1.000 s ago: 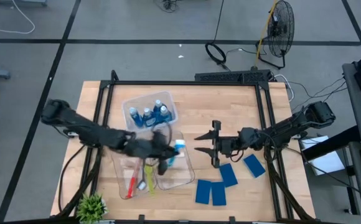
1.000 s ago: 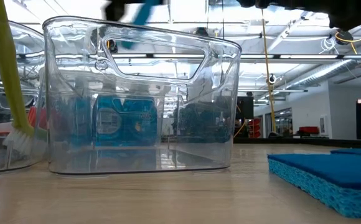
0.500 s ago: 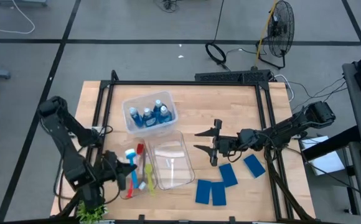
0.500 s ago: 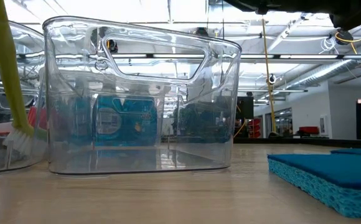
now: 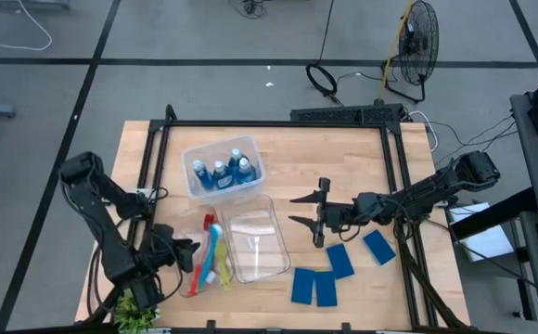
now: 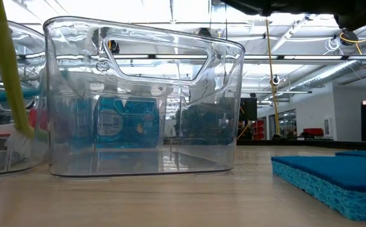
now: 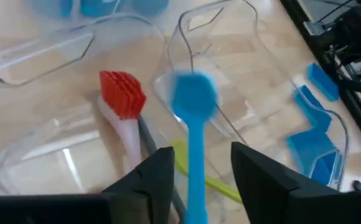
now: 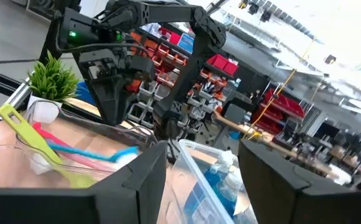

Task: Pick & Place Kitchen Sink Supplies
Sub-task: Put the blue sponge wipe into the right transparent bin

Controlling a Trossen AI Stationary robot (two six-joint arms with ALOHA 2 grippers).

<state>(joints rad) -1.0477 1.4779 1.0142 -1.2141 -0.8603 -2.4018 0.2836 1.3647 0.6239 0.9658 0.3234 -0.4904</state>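
Far on the table, a clear bin [image 5: 223, 172] holds several blue-liquid bottles. In front of it stands an empty clear bin [image 5: 253, 243]. Left of that, a third clear bin [image 5: 187, 243] holds a red brush [image 7: 123, 93], a yellow-green brush [image 6: 9, 75] and a blue brush [image 5: 214, 249]. My left gripper [image 5: 184, 250] hovers open at that bin's left side. The blue brush's handle [image 7: 196, 180] runs between its spread fingers with a gap on each side. My right gripper [image 5: 303, 211] hangs open above the table, right of the empty bin, with nothing between its fingers. Several blue sponges [image 5: 339, 262] lie flat at the near right.
A small green potted plant [image 5: 137, 311] stands at the near left corner, close behind my left arm. A black frame [image 5: 278, 123] runs along the table's far and side edges. Bare wood shows between the bottle bin and my right gripper.
My left gripper has swung from above the empty bin toward the table's left and near edges, sinking a little and rolling its wrist. It carried the blue brush along. The brush now lies slanted on the other brushes in the left bin.
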